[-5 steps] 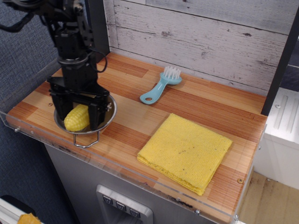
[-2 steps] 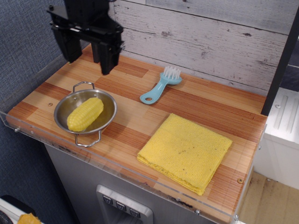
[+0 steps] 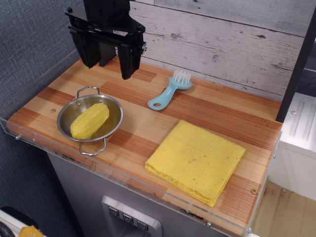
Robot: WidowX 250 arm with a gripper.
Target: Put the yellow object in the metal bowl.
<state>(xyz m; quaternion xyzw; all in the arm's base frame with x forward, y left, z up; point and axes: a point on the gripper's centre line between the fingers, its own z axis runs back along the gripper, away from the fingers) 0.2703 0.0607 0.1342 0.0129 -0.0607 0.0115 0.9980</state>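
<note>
The yellow toy corn cob (image 3: 89, 121) lies inside the shiny metal bowl (image 3: 114, 107), which stands on the front left of the wooden counter with one wire handle at the back and one at the front. My black gripper (image 3: 108, 66) hangs open and empty well above the counter, behind and slightly right of the bowl. Its two fingers point down with a wide gap between them.
A light blue brush with white bristles (image 3: 170, 90) lies behind the counter's middle. A folded yellow cloth (image 3: 196, 160) lies at the front right. A clear acrylic lip (image 3: 123, 180) runs along the front edge. A plank wall stands behind.
A second ago the gripper stood around the corn in the bowl. It has let go, risen high and shifted back and right; the corn stays in the bowl.
</note>
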